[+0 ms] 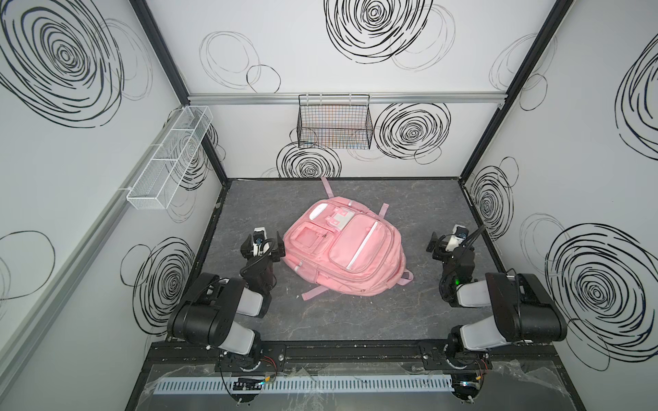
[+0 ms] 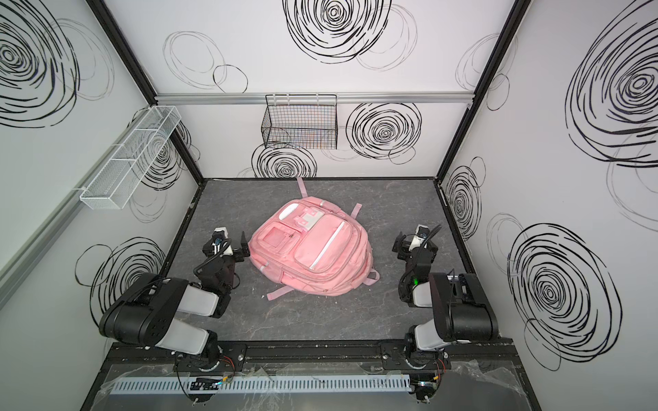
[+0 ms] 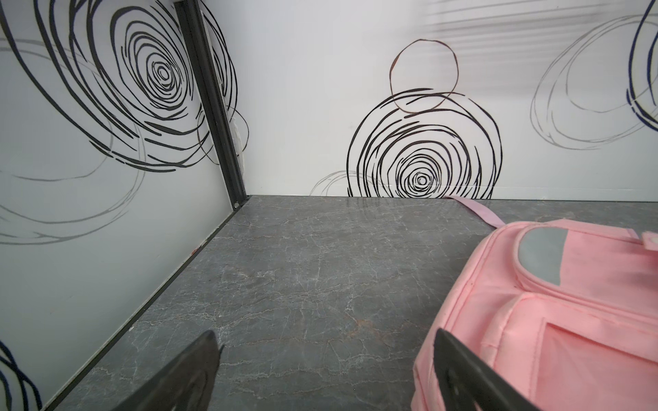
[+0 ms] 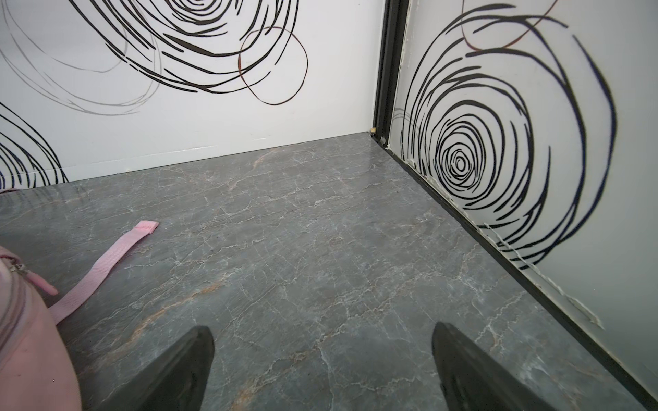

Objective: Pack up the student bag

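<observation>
While the student bag lies pockets-up mid-table, I see my left gripper spread wide, empty, just beside its nine o'clock edge; my right gripper, equally spread and empty, sits apart at three o'clock.

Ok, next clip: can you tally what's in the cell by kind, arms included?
Backpacks: 1, the pink student bag lying on the table
Wall baskets: 2, a white mesh basket and a black wire basket
Robot arms: 2, left end effector and right end effector, both open and holding nothing
Total: 5
</observation>
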`<move>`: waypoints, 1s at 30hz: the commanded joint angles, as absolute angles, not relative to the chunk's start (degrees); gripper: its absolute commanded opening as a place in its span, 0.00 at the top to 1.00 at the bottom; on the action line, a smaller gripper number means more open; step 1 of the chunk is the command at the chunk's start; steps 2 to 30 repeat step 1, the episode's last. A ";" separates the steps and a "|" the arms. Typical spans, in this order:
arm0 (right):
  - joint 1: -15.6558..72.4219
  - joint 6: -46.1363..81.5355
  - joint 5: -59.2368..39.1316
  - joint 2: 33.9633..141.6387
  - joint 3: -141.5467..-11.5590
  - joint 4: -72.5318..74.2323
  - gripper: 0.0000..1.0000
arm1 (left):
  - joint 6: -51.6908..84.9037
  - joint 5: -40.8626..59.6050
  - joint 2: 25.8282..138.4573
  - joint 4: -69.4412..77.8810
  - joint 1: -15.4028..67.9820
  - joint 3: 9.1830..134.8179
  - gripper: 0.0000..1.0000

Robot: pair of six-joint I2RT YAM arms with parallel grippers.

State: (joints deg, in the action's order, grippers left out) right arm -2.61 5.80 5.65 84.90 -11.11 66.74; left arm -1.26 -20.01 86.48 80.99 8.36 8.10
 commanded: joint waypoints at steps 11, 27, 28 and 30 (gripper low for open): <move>-2.28 5.97 6.53 84.07 -11.96 67.40 0.00 | -1.14 -20.95 86.66 86.07 8.67 7.74 0.04; -2.28 5.97 6.53 84.07 -11.96 67.40 0.00 | -1.14 -20.95 86.66 86.07 8.67 7.74 0.04; -2.28 5.97 6.53 84.07 -11.96 67.40 0.00 | -1.14 -20.95 86.66 86.07 8.67 7.74 0.04; -2.28 5.97 6.53 84.07 -11.96 67.40 0.00 | -1.14 -20.95 86.66 86.07 8.67 7.74 0.04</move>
